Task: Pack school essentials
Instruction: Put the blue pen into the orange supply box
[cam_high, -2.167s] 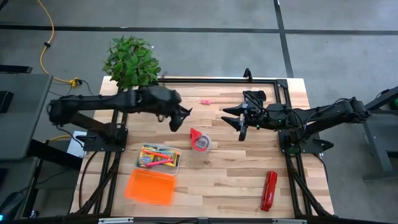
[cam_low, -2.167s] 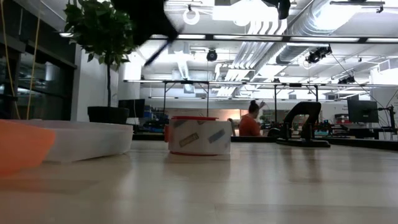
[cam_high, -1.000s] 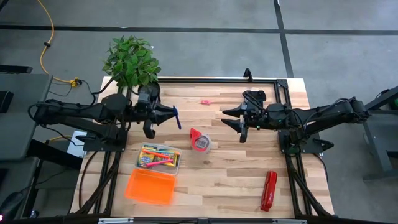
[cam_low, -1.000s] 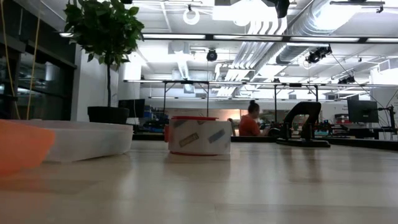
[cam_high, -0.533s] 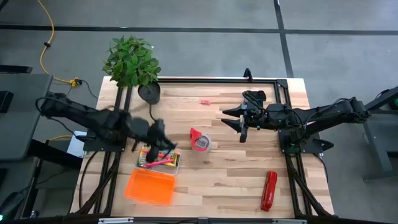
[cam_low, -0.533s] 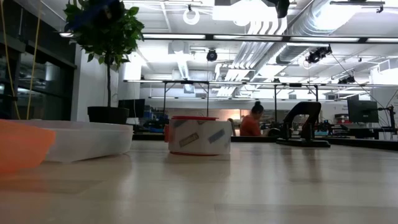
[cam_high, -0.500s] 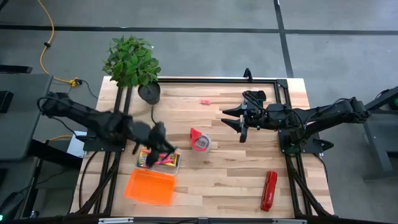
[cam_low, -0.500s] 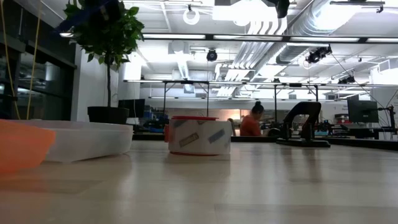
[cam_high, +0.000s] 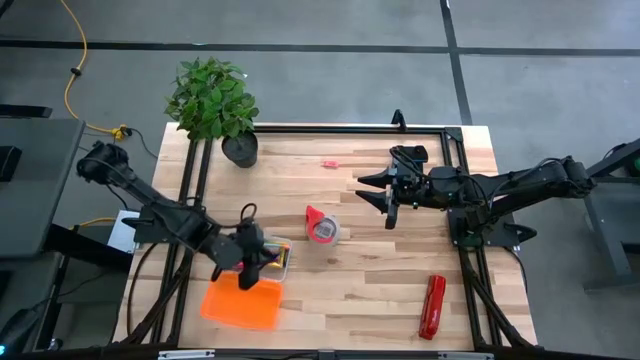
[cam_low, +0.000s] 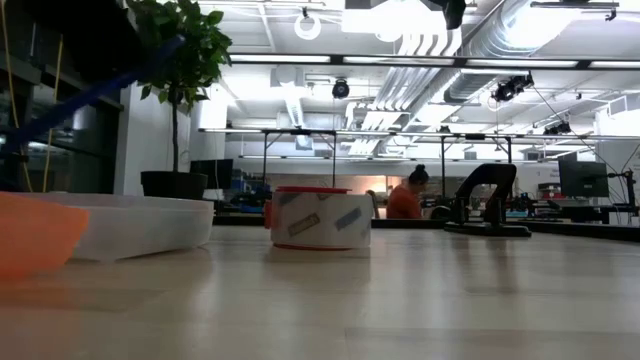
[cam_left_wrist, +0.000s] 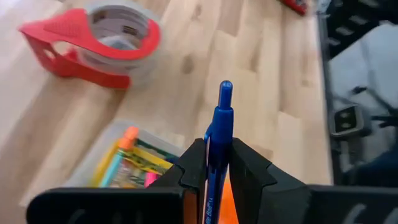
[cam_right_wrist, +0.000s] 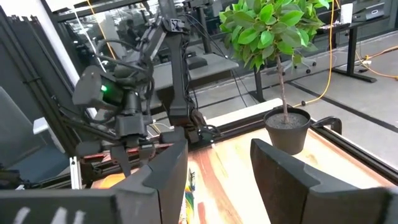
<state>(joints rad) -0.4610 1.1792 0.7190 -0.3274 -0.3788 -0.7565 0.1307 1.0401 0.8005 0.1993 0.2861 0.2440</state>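
Swinging away from the table's far side near the potted plant (cam_high: 212, 98), the left arm has come down to the near-left part of the table since the earlier frames, and its left gripper (cam_left_wrist: 214, 163) now hangs over the clear plastic storage box (cam_high: 282, 262) and the orange plastic lid (cam_high: 240, 302) lying just beside it. The fingers are pinched on the slim blue plastic pen (cam_left_wrist: 217, 134), which stands up between them with its clicker end poking well past the fingertips — the grip sits high on the barrel.

The pen looks light and stiff, with a smooth, somewhat slippery barrel, so a hold around the middle of the barrel suits it; held near one end as now, it could pivot or slide if bumped against the box wall. Inside the box lie yellow-green crayon boxes and pink-red markers (cam_left_wrist: 127, 158), to the left of the pen in the left wrist view.

The right gripper (cam_high: 388, 195) waits over the far-right part of the table, fingers spread and holding nothing. Still outside the box is a tiny pink piece (cam_high: 328, 163) on the far side of the table, well apart from both grippers. The red tape dispenser with its roll (cam_high: 321, 225) sits mid-table, and a long red stapler (cam_high: 432, 306) lies near the right front edge.
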